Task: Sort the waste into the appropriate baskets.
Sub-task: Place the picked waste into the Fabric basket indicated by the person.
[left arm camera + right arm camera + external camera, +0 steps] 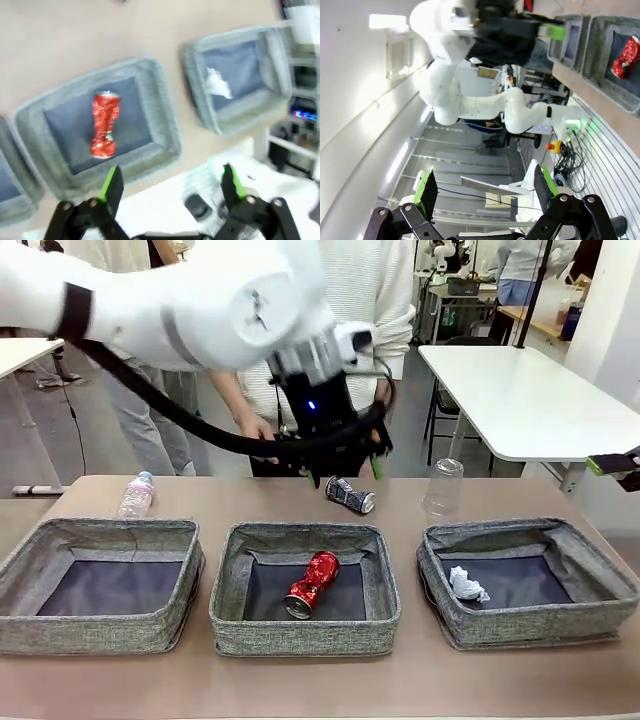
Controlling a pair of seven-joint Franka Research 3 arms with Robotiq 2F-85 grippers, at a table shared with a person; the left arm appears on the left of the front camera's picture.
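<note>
My left gripper (346,472) hangs open and empty above the table's near side, around the front edge of the middle basket (228,580). Behind the middle basket a crushed black-and-silver can (350,495) lies on the table. In that basket lies a crushed red can (313,583). The right basket (590,540) holds a crumpled white paper wad (467,584). The left basket (100,530) has nothing in it. The blurred left wrist view looks past the open left gripper (171,182) at the red can (103,131) and the paper wad (218,83). My right gripper (485,186) is open and empty, off the table's right edge (618,465).
A clear plastic bottle (136,494) lies behind the left basket. A clear plastic cup (444,487) stands upside down behind the right basket. A person stands at the far side, one hand (258,430) close to my left arm. A white table (520,400) stands at the back right.
</note>
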